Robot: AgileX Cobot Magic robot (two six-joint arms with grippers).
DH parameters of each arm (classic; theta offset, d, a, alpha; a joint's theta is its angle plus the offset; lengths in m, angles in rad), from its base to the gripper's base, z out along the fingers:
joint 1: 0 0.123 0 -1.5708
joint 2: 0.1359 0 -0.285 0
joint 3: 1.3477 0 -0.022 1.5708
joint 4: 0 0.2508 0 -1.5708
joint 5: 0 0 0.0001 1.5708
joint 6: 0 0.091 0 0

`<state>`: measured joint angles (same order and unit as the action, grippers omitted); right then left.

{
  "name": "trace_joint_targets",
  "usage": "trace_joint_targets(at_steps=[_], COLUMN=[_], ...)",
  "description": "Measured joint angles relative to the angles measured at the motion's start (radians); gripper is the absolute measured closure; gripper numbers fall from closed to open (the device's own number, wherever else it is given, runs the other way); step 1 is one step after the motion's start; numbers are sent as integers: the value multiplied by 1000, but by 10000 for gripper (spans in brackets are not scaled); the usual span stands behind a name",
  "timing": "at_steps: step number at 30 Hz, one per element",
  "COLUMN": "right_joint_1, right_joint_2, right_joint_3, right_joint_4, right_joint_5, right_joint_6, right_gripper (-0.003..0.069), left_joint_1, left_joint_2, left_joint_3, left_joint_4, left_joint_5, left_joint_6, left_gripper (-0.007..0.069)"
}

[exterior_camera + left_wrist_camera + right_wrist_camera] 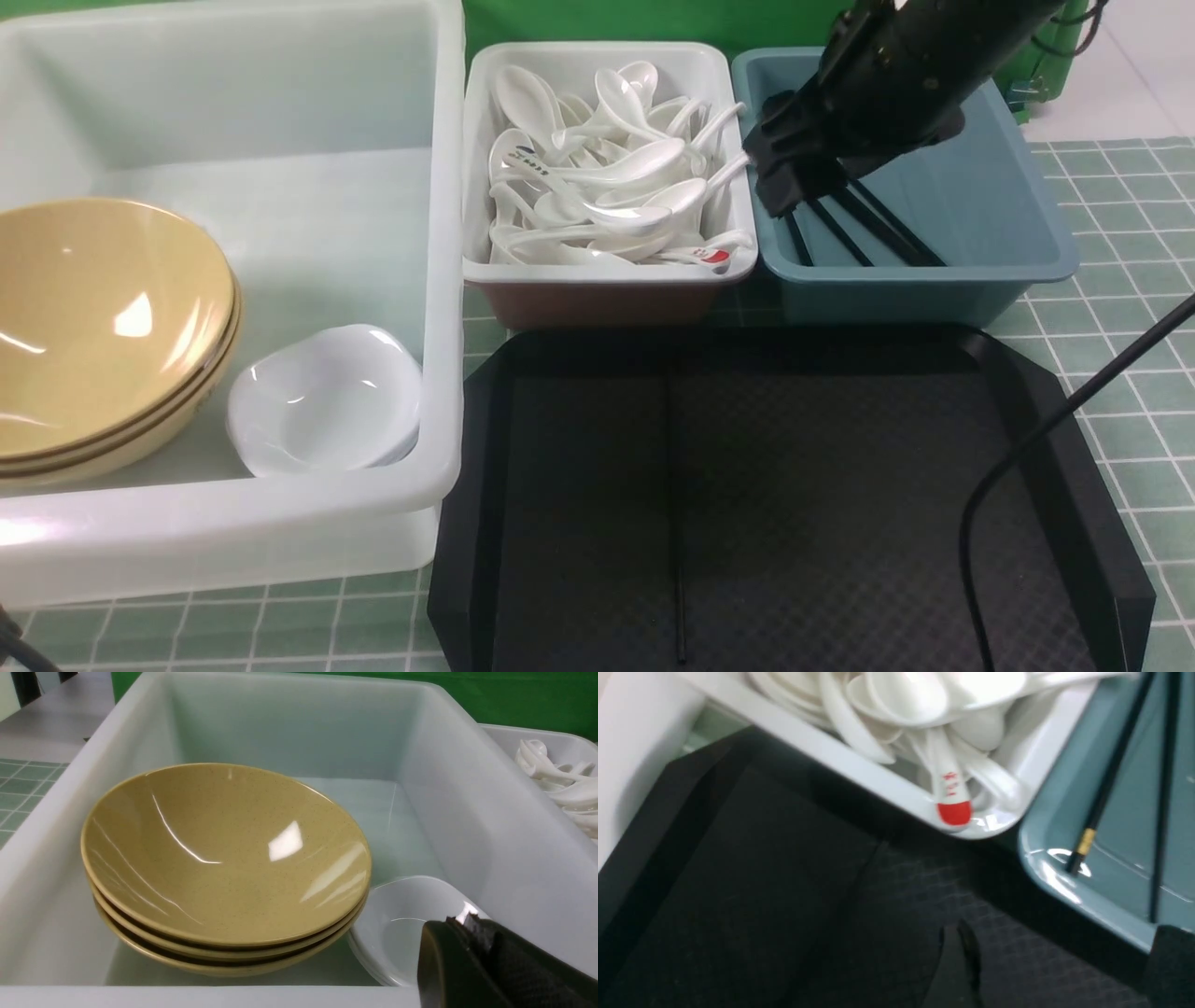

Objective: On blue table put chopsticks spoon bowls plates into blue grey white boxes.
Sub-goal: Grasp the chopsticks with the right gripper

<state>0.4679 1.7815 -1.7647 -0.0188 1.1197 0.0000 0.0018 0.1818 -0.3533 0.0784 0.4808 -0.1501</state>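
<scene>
Clearly, the large translucent tub (443, 280) fills the frame's left, holding stacked tan bowls (93, 308) and small white plates (322, 401), the white box (607, 271) of spoons (607, 177) and blue-grey box (1008, 196) with chopsticks (878, 233) sit upper centre-right, the right tool (794, 191) hangs spread and empty, the left tool (472, 938) pressed together.

table (1102, 392): pale green-blue squares, white grid lines | tub (280, 93): translucent white | bowls (93, 317): glossy mustard-tan, dark brown line under rim | plates (322, 401): glossy white | spoons (616, 168): white, one handle red-tipped | spoon box (607, 273): white, brownish base | chopstick box (990, 187): blue-grey | chopsticks (1111, 771): black, gold band | tray (794, 485): black, diamond texture | backdrop (607, 19): green
</scene>
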Motion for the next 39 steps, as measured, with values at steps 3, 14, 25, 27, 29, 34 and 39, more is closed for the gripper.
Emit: trace_joint_targets(at_steps=[3,14,25,27,29,34,39], right_joint_1=[3,3,15,39,74,172,219], right_joint_2=[0,0,0,0,0,3,65], right_joint_3=[4,5,5,9,26,137,275], right_joint_4=[0,-1,-1,-1,-1,2,12], right_joint_5=[0,0,1,2,0,-49,-142], right_joint_6=[0,0,0,0,11,28,78], right_gripper=[120,120,125,125,125,126,126], left_joint_1=[0,0,0,0,0,0,0], left_joint_2=[0,0,0,0,0,0,0], left_joint_3=[0,0,0,0,0,0,0], left_joint_4=[0,0,0,0,0,0,0], left_joint_5=[0,1,1,1,1,0,0], left_joint_6=[0,0,0,0,0,0,0], left_gripper=[623,623,623,623,623,623,623])
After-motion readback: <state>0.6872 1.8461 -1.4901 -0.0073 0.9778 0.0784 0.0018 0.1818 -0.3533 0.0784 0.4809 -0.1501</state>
